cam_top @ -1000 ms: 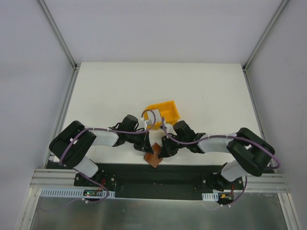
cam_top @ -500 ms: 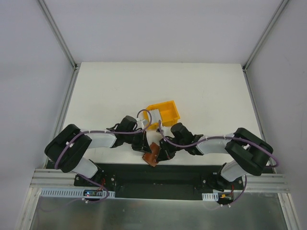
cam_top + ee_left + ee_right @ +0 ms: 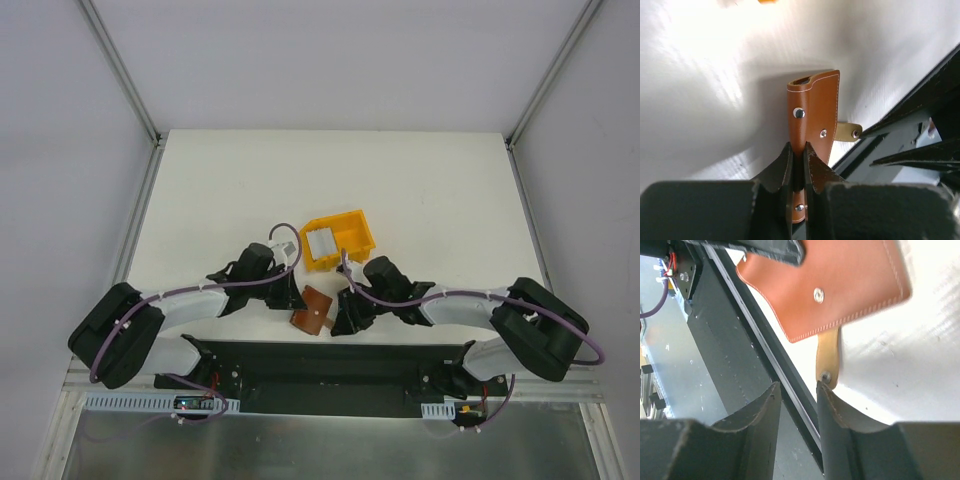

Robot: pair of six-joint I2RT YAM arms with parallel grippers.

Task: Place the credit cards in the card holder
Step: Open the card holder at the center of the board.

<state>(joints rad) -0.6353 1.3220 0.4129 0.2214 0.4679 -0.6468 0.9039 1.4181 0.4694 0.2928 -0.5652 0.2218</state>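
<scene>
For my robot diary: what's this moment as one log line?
left end effector: shut on card holder | right end effector: open | credit cards: in yellow bin

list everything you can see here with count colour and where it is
wallet: 1, brown, near the table's front edge, between the two hands
bin: 1, yellow, on the table just behind the wallet
cards: count unclear, white-grey, inside the bin
table: 1, white, under everything
arms: 2, black and white, purple cables, reaching in from the near edge
left hand: 1, black, shut on the wallet's edge
right hand: 1, black, open, by the wallet's snap tab
</scene>
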